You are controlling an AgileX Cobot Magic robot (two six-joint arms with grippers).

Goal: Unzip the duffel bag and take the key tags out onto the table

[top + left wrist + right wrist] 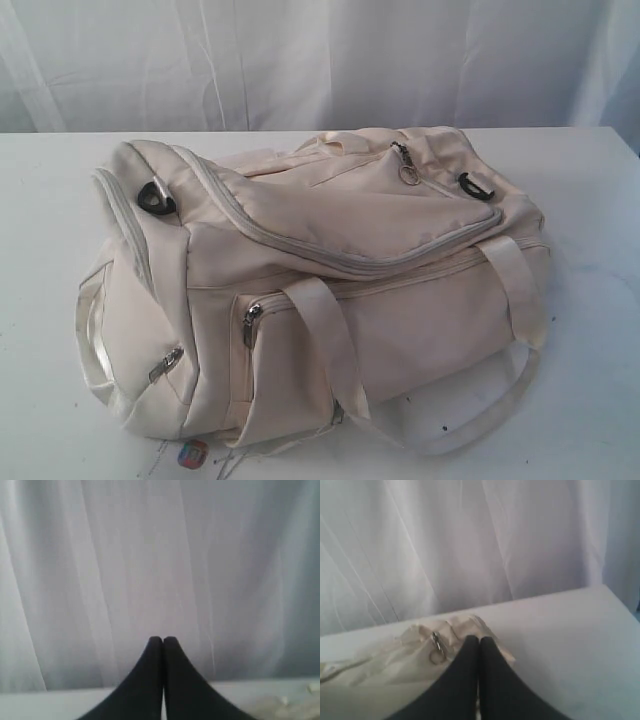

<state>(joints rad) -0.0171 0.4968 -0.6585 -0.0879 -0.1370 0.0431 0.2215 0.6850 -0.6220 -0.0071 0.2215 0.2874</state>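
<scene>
Left gripper and right gripper are both pinched shut on nothing, bag sits zipped on the table just ahead of the right one, so I'd open it and nip the ring pull squarely.

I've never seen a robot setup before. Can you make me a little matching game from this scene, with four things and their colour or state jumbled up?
Things:
1. duffel bag
2. strap clip
3. zipper ring
4. right fingers

Descriptions:
A. silvery metal
B. pressed shut, holding nothing
C. cream-white fabric
D. black, fixed on the bag

Pairs: 1-C, 2-D, 3-A, 4-B
</scene>
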